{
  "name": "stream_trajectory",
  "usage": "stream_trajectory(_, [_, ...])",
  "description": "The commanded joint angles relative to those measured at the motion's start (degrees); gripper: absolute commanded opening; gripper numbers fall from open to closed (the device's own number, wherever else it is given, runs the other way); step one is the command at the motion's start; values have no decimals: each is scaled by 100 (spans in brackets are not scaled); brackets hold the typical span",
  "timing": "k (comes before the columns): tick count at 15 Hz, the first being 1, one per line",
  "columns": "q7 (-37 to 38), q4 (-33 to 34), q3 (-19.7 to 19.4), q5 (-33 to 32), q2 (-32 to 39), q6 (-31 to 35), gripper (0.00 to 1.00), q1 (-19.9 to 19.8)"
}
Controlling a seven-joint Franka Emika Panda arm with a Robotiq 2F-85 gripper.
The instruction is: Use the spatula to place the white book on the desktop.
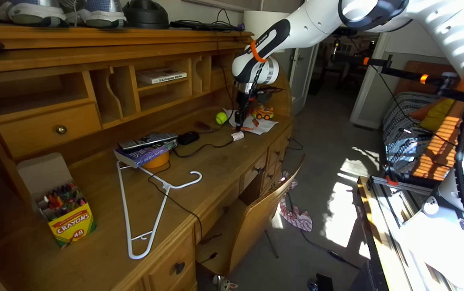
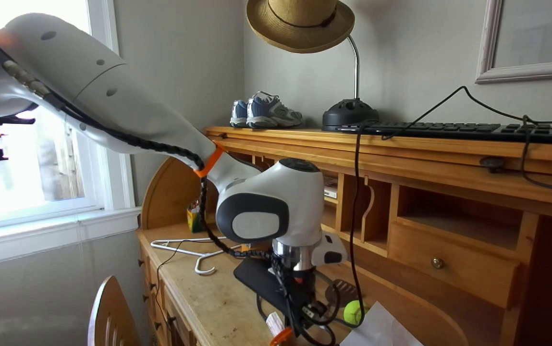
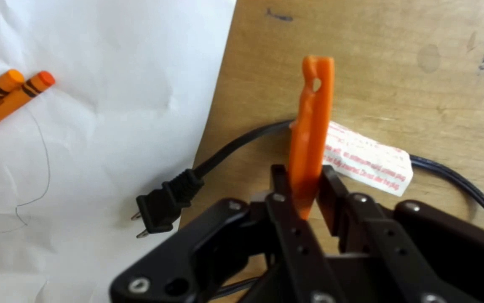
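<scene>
Fingers (image 3: 333,198), black and narrow-set, are pinching the spatula (image 3: 315,122) by its orange handle, one on each side; its holed end is sticking out past them in the wrist view. Beyond the handle, a black cord (image 3: 242,141) and its white tag (image 3: 368,158) are lying on the bench (image 1: 215,165); whether the handle is touching them, I cannot tell. In an exterior view, a dark slotted head (image 2: 348,290), apparently the spatula's, is showing near a tennis ball (image 2: 351,313).

In an exterior view, the white book (image 1: 161,75) is lying flat on a cubby shelf (image 1: 145,88) above the bench's far side, left of the arm (image 1: 300,30), its narrow printed edge facing out.

Judging by looks, the spatula is probably light and stiff, with a smooth handle that may be twisting in the pinch once the head is pushing on something; holding it squarely at the handle's middle would be steadier than near the end. The book is looking light and somewhat bendy, its cover perhaps slippery; the likely hold is working the head in behind or beneath it and drawing it toward the shelf's near lip, slowly, since it could be tipping and dropping onto the bench.
</scene>
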Motion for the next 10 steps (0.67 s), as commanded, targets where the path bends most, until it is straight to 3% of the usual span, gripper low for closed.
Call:
stream_trajectory(1, [127,29,-27,-31,185,337,6,67])
stream_trajectory(8, [144,-56,-41,-80,154,555,6,79])
stream_trajectory(9, [210,-77,-63,-79,111,559,37,97])
stream_trajectory(10, [239,-54,-66,-82,106,543,48,104])
